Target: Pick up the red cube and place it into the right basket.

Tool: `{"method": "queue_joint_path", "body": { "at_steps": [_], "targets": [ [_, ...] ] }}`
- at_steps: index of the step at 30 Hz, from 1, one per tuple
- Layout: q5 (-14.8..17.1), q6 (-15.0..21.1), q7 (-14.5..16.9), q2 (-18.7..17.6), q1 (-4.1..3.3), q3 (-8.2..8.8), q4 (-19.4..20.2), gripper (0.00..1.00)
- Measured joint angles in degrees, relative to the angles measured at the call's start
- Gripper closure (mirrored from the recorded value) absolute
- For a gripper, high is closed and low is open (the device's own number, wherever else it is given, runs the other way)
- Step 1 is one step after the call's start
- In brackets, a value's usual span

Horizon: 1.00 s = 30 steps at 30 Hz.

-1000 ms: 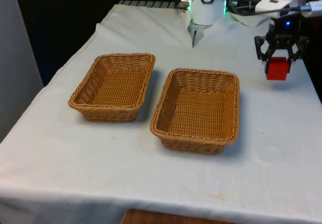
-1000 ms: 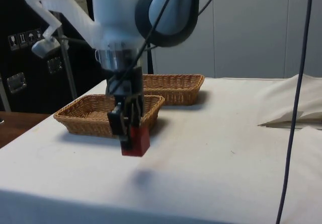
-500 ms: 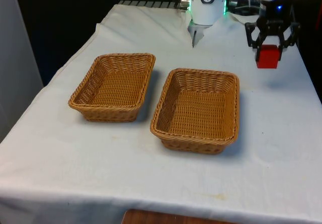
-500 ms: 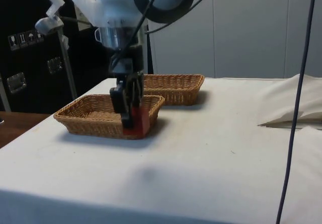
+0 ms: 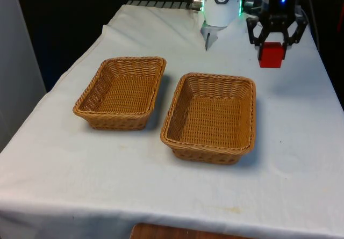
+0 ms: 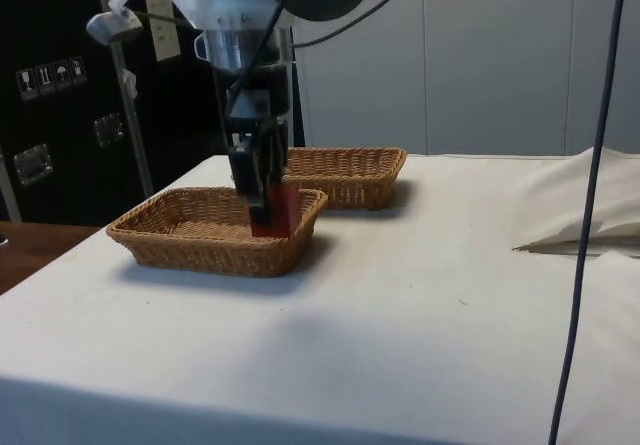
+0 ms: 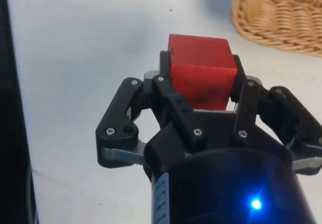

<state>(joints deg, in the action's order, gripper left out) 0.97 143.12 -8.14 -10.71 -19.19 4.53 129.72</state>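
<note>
red cube [image 5: 270, 54]: pinched between the fingers of the black gripper [image 5: 271, 50], carried in the air above the white cloth [image 5: 301, 142], beyond the far corner of the right wicker basket [image 5: 210, 117] on the front view's right. left wicker basket [image 5: 121, 92]: set just beside the right one, apart from it.

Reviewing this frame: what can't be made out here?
- Cube in the side view: the fingers cover part of it, and whether it is over the near basket is unclear.
- Cube's underside and gripped faces in the wrist view: hidden by the gripper.
- Far basket in the side view: partly behind the arm.
</note>
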Motion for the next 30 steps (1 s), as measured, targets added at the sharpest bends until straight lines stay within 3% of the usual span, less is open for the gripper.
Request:
{"method": "queue_joint_path", "body": {
  "at_steps": [23, 25, 30],
  "targets": [
    [0.00, -0.11, 9.80, -0.97, 0.97, 8.37, -0.92, 0.97],
    [0.00, -0.11, 9.80, -0.97, 0.97, 8.37, -0.92, 0.97],
    [0.00, -0.17, 12.26, -1.03, 1.15, 10.71, -1.32, 0.97]
  ]
}}
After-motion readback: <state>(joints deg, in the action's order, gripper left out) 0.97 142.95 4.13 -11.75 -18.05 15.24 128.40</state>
